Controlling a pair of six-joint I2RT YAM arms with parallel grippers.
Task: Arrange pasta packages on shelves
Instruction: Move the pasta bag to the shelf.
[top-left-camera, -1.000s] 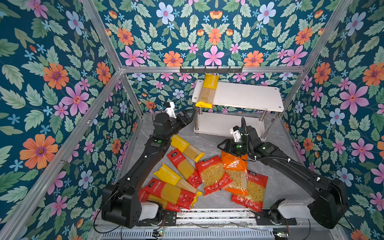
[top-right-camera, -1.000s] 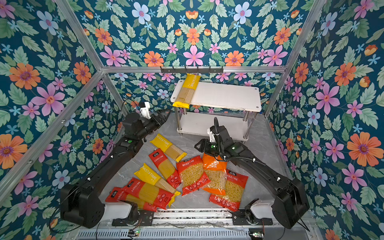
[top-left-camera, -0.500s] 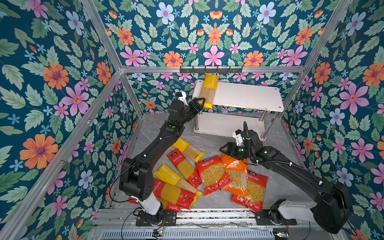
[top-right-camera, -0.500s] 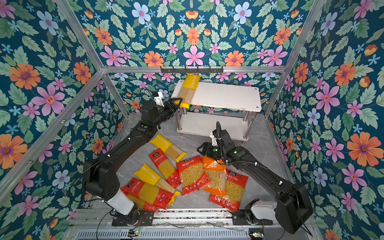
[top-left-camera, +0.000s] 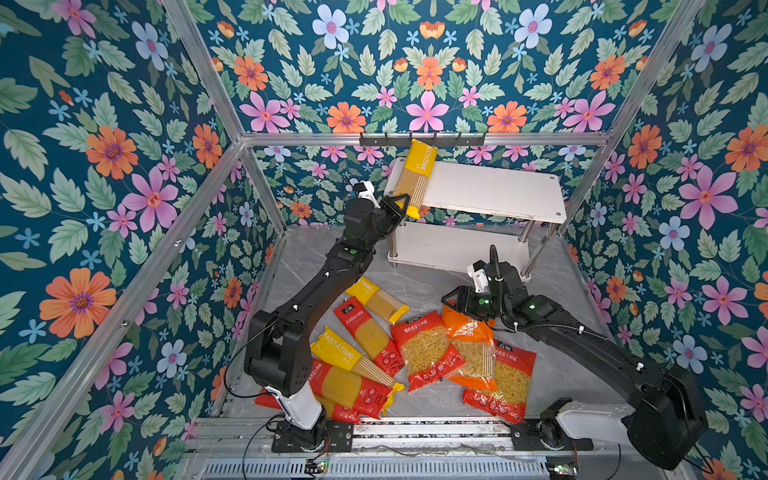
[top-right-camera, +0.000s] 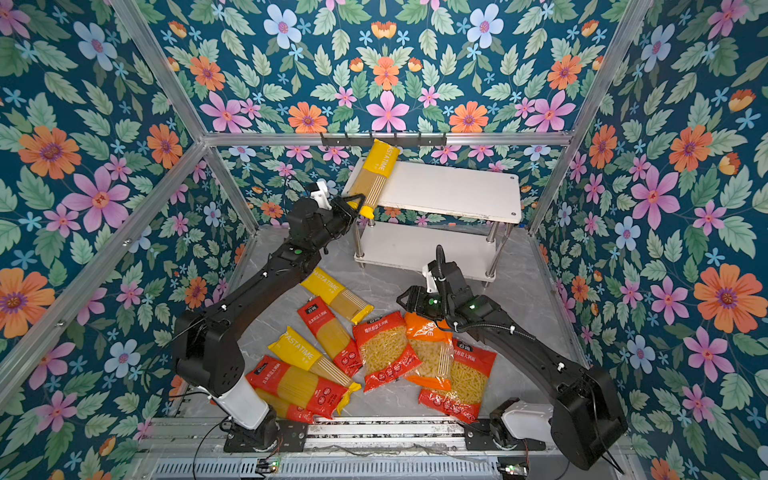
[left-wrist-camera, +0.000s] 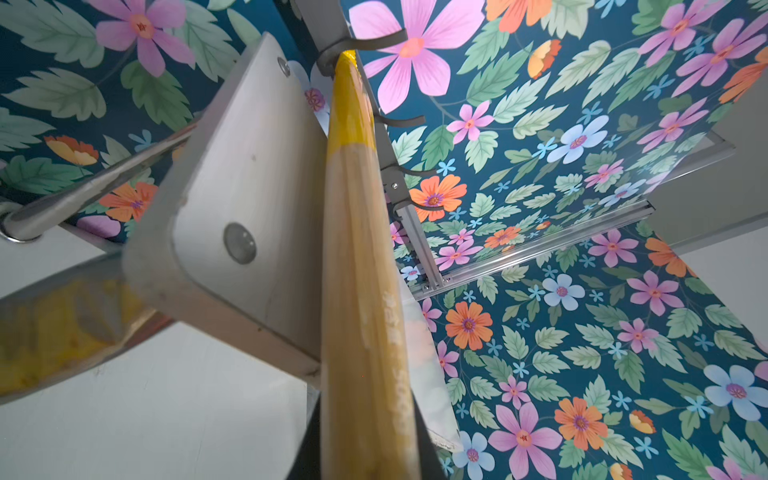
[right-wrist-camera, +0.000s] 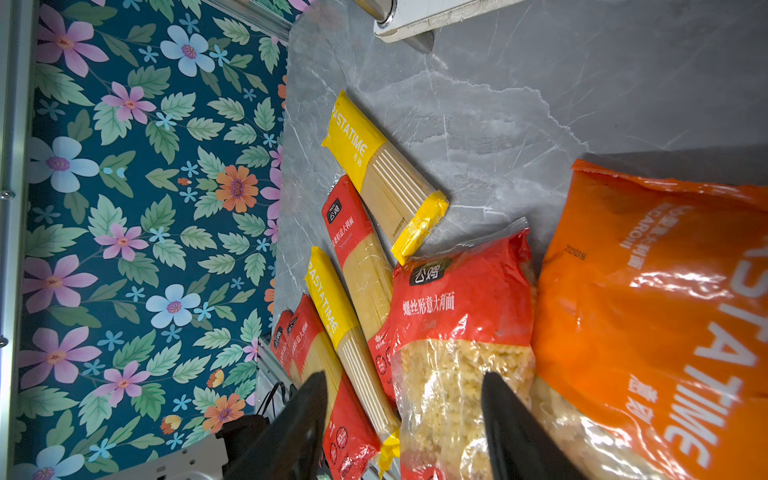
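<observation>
shelves (top-left-camera: 490, 195): white two-tier rack, chrome posts, rear of table (top-left-camera: 432, 286) | yellow spaghetti pack (top-left-camera: 417, 176): lengthwise across top board's left end, near tip overhanging | on table, overlapping heap: two yellow packs (top-left-camera: 376, 298), three red spaghetti packs (top-left-camera: 368, 332), two red short-pasta bags (top-left-camera: 428, 349), orange bag (top-left-camera: 469, 347)

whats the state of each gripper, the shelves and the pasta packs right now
left gripper, shut on the yellow spaghetti pack's near end
yellow spaghetti pack, lying on the top board, near end overhanging the front edge, far end at the hook rail
shelves, upright, one pack on top
right gripper, open, holding nothing, by the orange short-pasta bag
orange short-pasta bag, flat on the table, overlapping a red short-pasta bag
</observation>
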